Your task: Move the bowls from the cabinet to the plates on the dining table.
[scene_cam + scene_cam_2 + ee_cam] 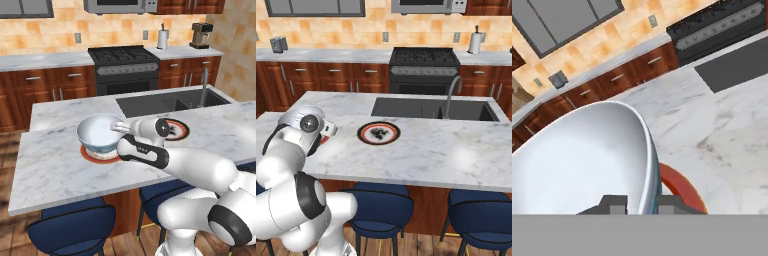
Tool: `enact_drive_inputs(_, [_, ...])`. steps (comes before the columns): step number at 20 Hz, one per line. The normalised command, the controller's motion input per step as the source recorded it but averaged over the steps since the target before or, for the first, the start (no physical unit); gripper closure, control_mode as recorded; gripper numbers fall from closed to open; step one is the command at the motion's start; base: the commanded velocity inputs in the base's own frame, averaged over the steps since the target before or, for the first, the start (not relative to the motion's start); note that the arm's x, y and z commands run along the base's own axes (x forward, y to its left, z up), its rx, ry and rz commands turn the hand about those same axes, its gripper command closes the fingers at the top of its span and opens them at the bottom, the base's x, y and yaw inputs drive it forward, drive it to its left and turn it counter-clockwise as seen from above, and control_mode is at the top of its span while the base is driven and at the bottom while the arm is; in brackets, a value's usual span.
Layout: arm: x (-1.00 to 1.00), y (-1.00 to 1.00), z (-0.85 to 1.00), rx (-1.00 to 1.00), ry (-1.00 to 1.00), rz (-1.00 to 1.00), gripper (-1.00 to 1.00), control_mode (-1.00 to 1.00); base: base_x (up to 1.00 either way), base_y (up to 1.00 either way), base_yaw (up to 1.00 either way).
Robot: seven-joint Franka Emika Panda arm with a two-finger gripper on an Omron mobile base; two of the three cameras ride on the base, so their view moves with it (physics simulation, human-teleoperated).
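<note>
A glossy grey-white bowl with a bluish outside sits low over a red-rimmed plate on the marble dining table; whether it touches the plate I cannot tell. My gripper is shut on the bowl's right rim. In the hand view the bowl has its rim pinched in my gripper, with the plate's red edge showing beneath. A second plate lies bare to the right, towards the sink, and is partly hidden by my arm in the left base view.
A dark sink with a tall faucet is set into the table's far side. Blue stools stand along its near edge. Beyond are the black stove, low drawer cabinets and a reddish-brown wall cabinet.
</note>
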Motion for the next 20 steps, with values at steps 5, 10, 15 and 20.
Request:
enact_drive_inputs(5, [0.02, -0.01, 0.12, 0.00, 0.04, 0.00, -1.00, -1.00, 0.00, 0.00, 0.00])
enact_drive_inputs(10, [0.09, 0.00, 0.55, 0.00, 0.17, 0.00, -1.00, -1.00, 0.00, 0.00, 0.00])
enact_drive_inputs(15, [0.05, 0.00, 0.61, 0.00, 0.18, 0.00, -1.00, -1.00, 0.00, 0.00, 0.00])
enact_drive_inputs(20, [-0.17, -0.11, 0.53, 0.00, 0.17, 0.00, -1.00, -1.00, 0.00, 0.00, 0.00])
